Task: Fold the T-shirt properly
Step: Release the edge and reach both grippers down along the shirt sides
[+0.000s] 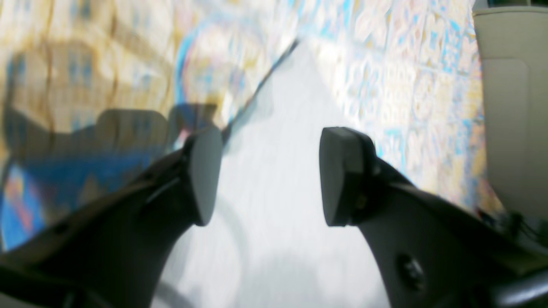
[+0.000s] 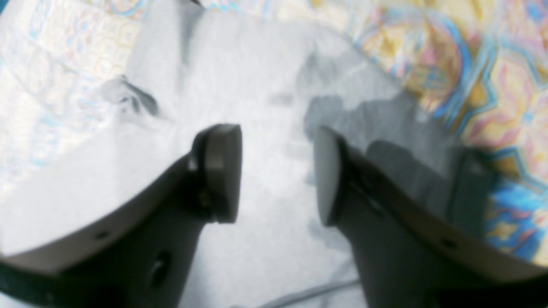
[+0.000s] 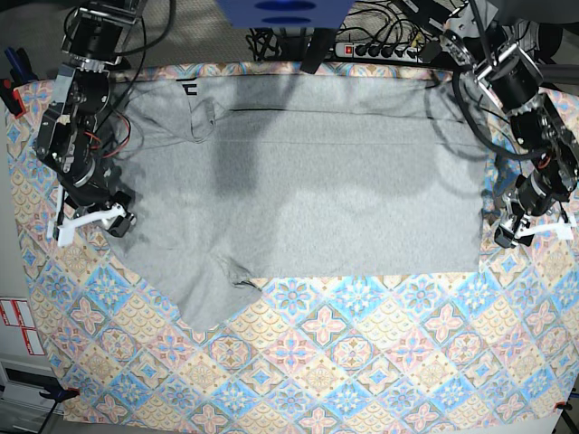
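Note:
The grey T-shirt lies spread wide across the far half of the table, with one sleeve sticking out toward the front left. A scrap of black lettering shows at its far left corner. My left gripper hangs open just past the shirt's right edge. In the left wrist view the left gripper has grey cloth and patterned tablecloth below it. My right gripper stands open at the shirt's left edge. In the right wrist view the right gripper is over rumpled shirt fabric, holding nothing.
A pastel diamond-patterned tablecloth covers the table. A power strip and cables lie behind the far edge. Red clamps sit at the left edge. A beige panel shows at the right of the left wrist view.

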Tool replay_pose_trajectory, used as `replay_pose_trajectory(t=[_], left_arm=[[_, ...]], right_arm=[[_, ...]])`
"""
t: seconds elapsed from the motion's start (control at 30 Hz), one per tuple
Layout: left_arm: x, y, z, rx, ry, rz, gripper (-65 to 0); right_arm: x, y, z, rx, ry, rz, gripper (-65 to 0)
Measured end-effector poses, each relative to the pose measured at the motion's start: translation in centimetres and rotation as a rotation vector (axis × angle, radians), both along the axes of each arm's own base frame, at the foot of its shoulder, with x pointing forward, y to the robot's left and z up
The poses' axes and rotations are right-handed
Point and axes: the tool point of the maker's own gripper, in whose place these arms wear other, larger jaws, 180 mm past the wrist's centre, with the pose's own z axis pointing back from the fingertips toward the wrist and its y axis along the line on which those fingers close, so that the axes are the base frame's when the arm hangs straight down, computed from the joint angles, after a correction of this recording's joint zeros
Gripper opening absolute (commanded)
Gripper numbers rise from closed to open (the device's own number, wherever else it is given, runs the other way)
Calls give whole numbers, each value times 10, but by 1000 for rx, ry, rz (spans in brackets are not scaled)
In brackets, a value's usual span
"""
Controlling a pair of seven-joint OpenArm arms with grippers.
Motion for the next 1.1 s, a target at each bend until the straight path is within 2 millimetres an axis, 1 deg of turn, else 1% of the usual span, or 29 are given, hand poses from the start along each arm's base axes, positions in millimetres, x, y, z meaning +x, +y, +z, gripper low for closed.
replay_pose_trajectory(t=[0.07,0.13,0.17,0.23,0.27,0.37,0.5,0.63,0.73,0.83,0.9,1.0,1.03,1.1], left_arm=[[16,-4,-5,85,27,-47,-298],[29,-12,-14,181,55,-107,-298],[34,-19,-19,204,63,-134,-298],[42,-24,-30,257,81,-166,-299],[43,-26,-36,265,97,-173,-299],[46,-24,-51,302,127,-179,-299],[45,-20,-63,329,154,-169,-299],[50,-17,-65,336,152,-156,-299],[51,-20,-65,339,148,-160,-299],[53,-30,-69,372,154,-198,-299],[56,-42,-71,387,151,-242,-300],[57,-53,-73,401,133,-273,-302],[57,-54,-72,401,126,-275,-315],[55,-61,-74,396,123,-284,-383]], right_arm=[[3,2,-2,-67,22,29,-387],[8,10,-3,-101,36,67,-387],[9,15,-3,-103,33,83,-387],[11,20,-3,-110,31,99,-387],[10,21,-4,-111,34,100,-387],[8,17,-5,-121,42,93,-387],[8,17,-4,-120,38,93,-387],[8,17,-5,-118,40,92,-387],[7,17,-5,-117,40,92,-387],[8,17,-5,-118,39,92,-387],[8,17,-5,-118,39,92,-387],[8,17,-5,-118,39,93,-387],[8,17,-5,-118,39,93,-387],[8,17,-4,-118,38,92,-387]])
